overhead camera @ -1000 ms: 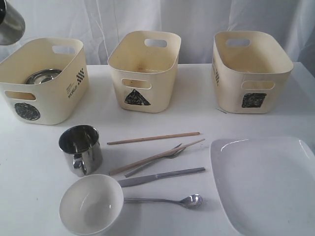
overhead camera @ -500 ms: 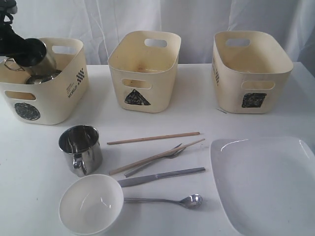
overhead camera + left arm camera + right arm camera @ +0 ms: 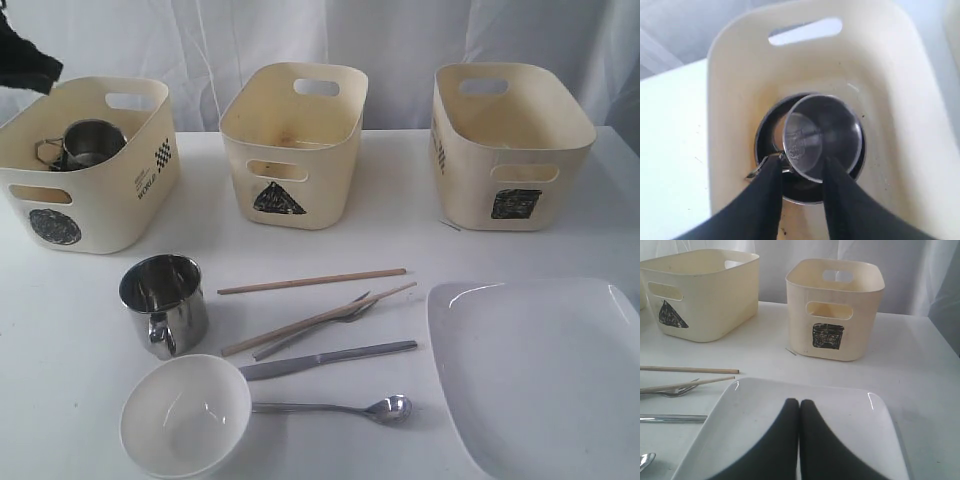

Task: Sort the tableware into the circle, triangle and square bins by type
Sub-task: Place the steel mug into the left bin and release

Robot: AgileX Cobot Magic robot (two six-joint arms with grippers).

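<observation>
A steel mug point(image 3: 88, 142) point(image 3: 822, 135) rests in the steel bowl point(image 3: 761, 145) inside the circle bin point(image 3: 100, 215) point(image 3: 740, 75). My left gripper point(image 3: 801, 167) hangs open above it, fingers apart, clear of the mug's rim and not gripping it; in the exterior view the left gripper point(image 3: 25, 65) shows only as a dark shape above the bin's far left corner. On the table lie the second mug point(image 3: 165, 300), white bowl point(image 3: 185, 415), two chopsticks point(image 3: 312, 281), fork point(image 3: 355, 308), knife point(image 3: 330, 358), spoon point(image 3: 340, 407) and plate point(image 3: 540, 370) point(image 3: 855, 415). My right gripper point(image 3: 800, 402) hovers shut over the plate.
The triangle bin point(image 3: 310, 170) point(image 3: 705, 300) stands at the back middle and the square bin point(image 3: 500, 150) point(image 3: 835, 305) at the back right; nothing shows inside either. A white curtain hangs behind the table.
My left gripper carried the steel mug down into the circle bin, set it in the steel bowl, let go and drew back up to the left. The right arm stayed still.
</observation>
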